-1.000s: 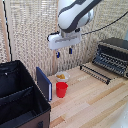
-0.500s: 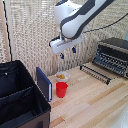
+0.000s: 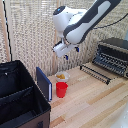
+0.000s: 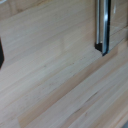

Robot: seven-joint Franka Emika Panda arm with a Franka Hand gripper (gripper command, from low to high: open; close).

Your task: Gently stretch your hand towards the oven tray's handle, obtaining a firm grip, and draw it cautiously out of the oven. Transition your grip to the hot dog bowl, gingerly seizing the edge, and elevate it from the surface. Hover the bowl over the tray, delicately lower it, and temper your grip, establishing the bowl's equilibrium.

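A: Hanging in the air over the pale wooden tabletop (image 3: 95,100), the white-and-grey robot arm (image 3: 80,22) carries its gripper (image 3: 66,53) above the small shallow white bowl with yellowish-orange food (image 3: 61,76). The gripper is apart from the bowl, not touching it.

B: And the fingers?

A: Open. They stand wide apart, and nothing is seen held between them.

B: Where is everything, taking the bowl as the mark?

A: A red plastic cup (image 3: 61,89) stands just beside the bowl, on the side nearer the camera. A blue flat panel (image 3: 44,83) stands upright to the exterior view's left of the bowl, against a big black bin (image 3: 20,102). To the exterior view's right of the bowl sits the small boxy black and silver toaster oven (image 3: 113,55), well apart from it.

B: The oven door?

A: The see-through glass door is folded down open in front of the oven, its long thin dark front bar (image 3: 94,73) on the side towards the bowl. The wrist view shows wood planks and one dark metal bar (image 4: 103,27).
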